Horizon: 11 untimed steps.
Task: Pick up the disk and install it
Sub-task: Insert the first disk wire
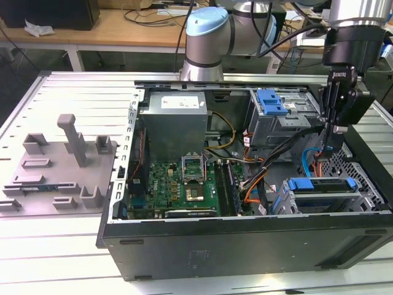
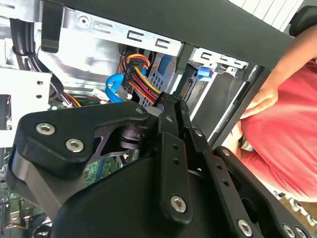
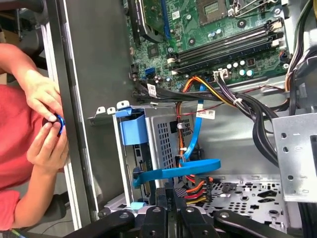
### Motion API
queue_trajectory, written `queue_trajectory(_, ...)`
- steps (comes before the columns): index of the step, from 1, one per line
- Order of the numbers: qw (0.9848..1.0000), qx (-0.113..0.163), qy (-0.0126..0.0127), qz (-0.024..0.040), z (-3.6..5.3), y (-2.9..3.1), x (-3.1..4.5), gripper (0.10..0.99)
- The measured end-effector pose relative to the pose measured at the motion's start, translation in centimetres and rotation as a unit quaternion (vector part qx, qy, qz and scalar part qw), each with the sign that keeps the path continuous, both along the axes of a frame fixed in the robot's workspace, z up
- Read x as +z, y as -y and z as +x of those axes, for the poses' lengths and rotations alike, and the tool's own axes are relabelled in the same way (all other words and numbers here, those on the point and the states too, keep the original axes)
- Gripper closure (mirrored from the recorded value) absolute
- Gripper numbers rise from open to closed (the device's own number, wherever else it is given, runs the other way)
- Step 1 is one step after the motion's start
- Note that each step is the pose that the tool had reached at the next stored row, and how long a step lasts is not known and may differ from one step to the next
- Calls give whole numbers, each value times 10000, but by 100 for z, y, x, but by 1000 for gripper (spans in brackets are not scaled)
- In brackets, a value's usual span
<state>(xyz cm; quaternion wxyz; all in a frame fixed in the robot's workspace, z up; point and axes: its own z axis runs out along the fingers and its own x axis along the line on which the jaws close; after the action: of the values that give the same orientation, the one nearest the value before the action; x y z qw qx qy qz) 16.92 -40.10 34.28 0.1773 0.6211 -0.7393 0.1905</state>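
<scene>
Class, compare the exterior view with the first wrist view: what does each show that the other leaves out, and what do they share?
Exterior view: the grey fixture plate beside the computer case, the power supply and the arm's blue-capped joint. First wrist view: a person's hands outside the case wall, pinching a small blue part. Shared: the green motherboard, the blue cable and the gripper, which in the exterior view hangs above the disk.

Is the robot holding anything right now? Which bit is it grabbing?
Probably a cable, as far as the pictures show. The end effector is nearly shut, most likely with something thin between its fingers, and it is not touching the disk.
</scene>
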Motion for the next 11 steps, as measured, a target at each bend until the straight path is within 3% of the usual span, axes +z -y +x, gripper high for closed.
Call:
queue_trajectory(1,10000,0,0,39,0,16,14,922)
queue_trajectory(4,9996,0,0,276,0,88,49,922)
queue_trajectory(5,9995,0,0,305,0,106,52,922)
queue_trajectory(6,9995,0,0,330,0,161,55,922)
queue_trajectory(11,9993,0,0,375,0,315,57,922)
